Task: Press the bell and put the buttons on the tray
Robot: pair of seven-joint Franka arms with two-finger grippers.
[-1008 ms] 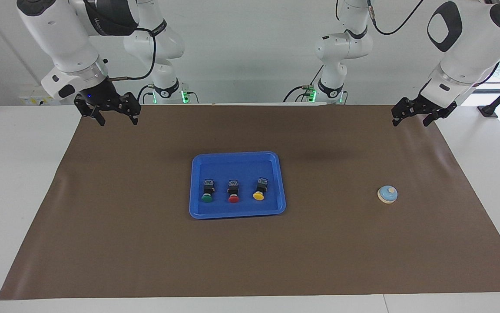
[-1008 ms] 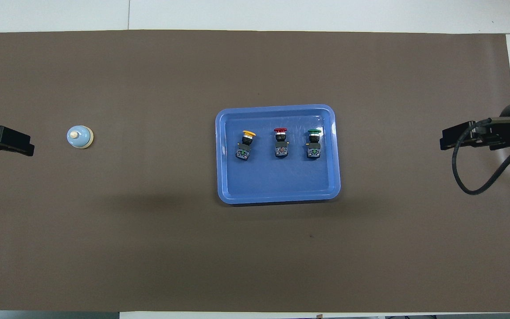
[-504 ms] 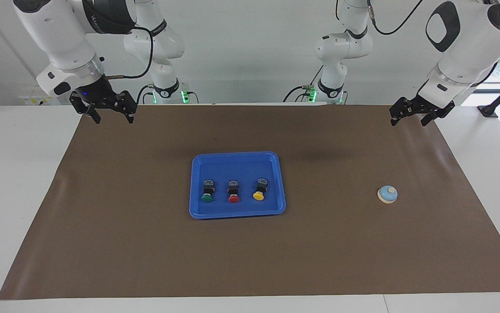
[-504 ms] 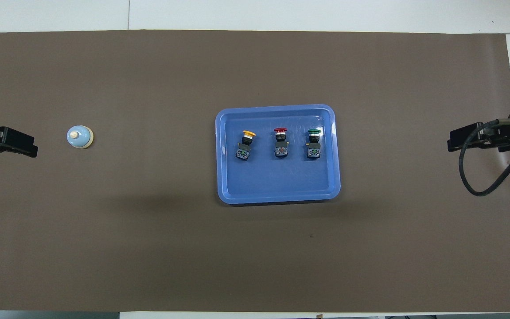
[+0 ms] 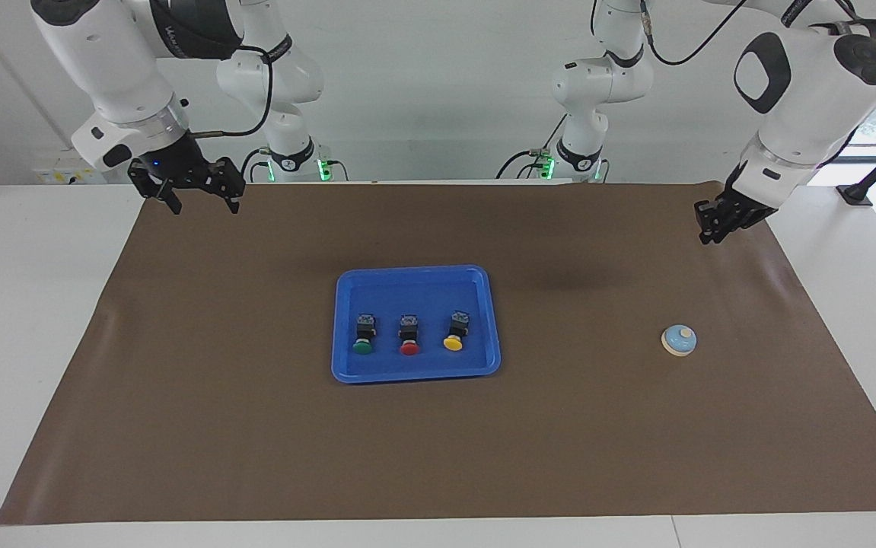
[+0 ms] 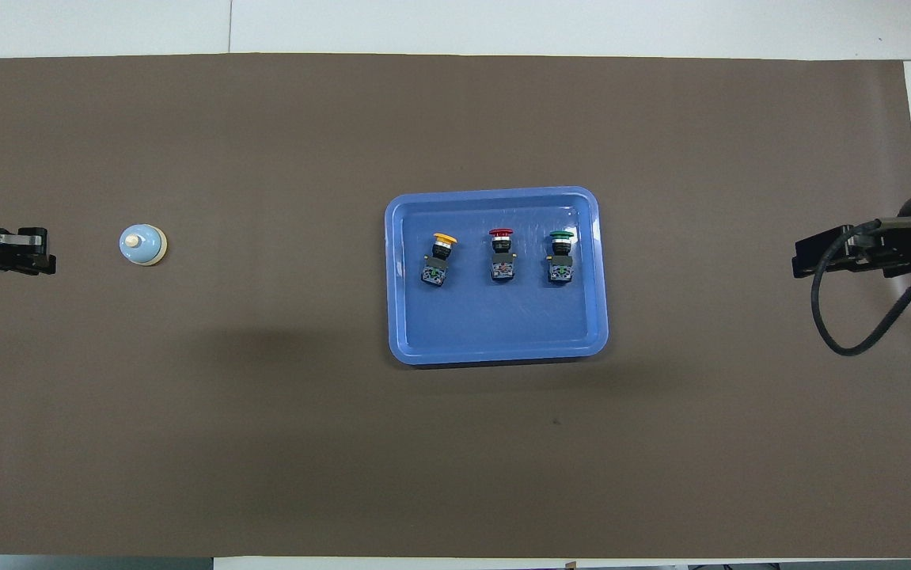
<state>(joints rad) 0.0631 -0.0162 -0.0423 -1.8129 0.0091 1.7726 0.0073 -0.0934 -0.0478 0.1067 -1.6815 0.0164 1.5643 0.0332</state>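
Note:
The blue tray (image 5: 415,272) lies mid-mat, and it also shows in the overhead view (image 6: 495,192). Three buttons lie in it in a row: green (image 5: 362,339), red (image 5: 409,339) and yellow (image 5: 454,335). Overhead they show as yellow (image 6: 439,257), red (image 6: 501,255) and green (image 6: 559,255). The light-blue bell (image 5: 679,340) (image 6: 142,245) stands alone toward the left arm's end. My left gripper (image 5: 711,232) (image 6: 36,252) hangs over the mat beside the bell, apart from it. My right gripper (image 5: 202,204) (image 6: 807,257) is open and empty over the mat's edge at the right arm's end.
A brown mat (image 5: 255,426) covers most of the white table (image 5: 27,304). A black cable (image 6: 843,317) loops from the right wrist.
The left gripper has partly closed and come lower over the mat. The right gripper has shifted only slightly. The bell, tray and buttons have not moved.

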